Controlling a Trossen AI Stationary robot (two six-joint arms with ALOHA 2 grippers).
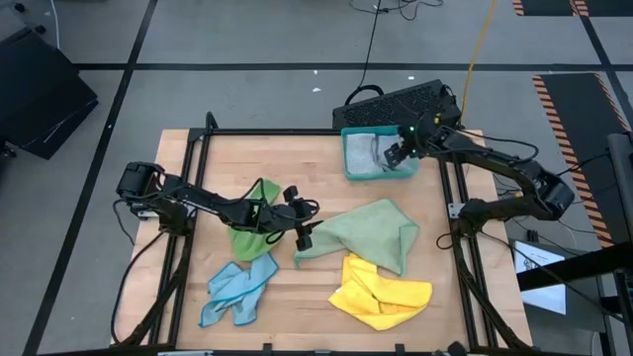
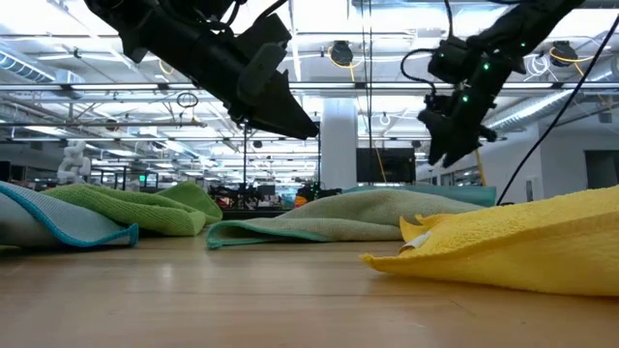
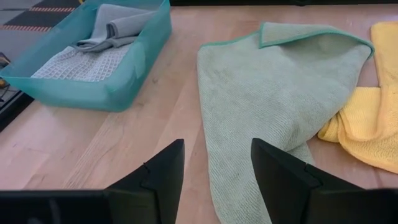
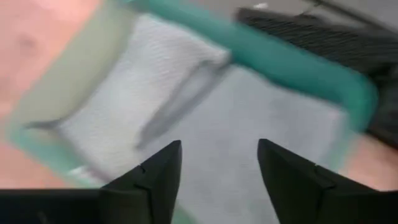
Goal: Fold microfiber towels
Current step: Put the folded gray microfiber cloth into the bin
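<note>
Overhead, right tool [image 1: 399, 153] hangs open inside teal tray [image 1: 380, 173] walls.

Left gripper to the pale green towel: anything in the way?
Nothing visible. The left gripper is open above bare table at the pale green towel edge; the yellow towel lies at its far side.

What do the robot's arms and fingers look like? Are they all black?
Mostly, yes. Both arms are dark, made of chunky jointed segments with thin black cables running along them. The left gripper and the right gripper each end in two flat, pointed black fingers, like wedges. A small green light glows near the right wrist. No writing or stickers show on them.
</note>
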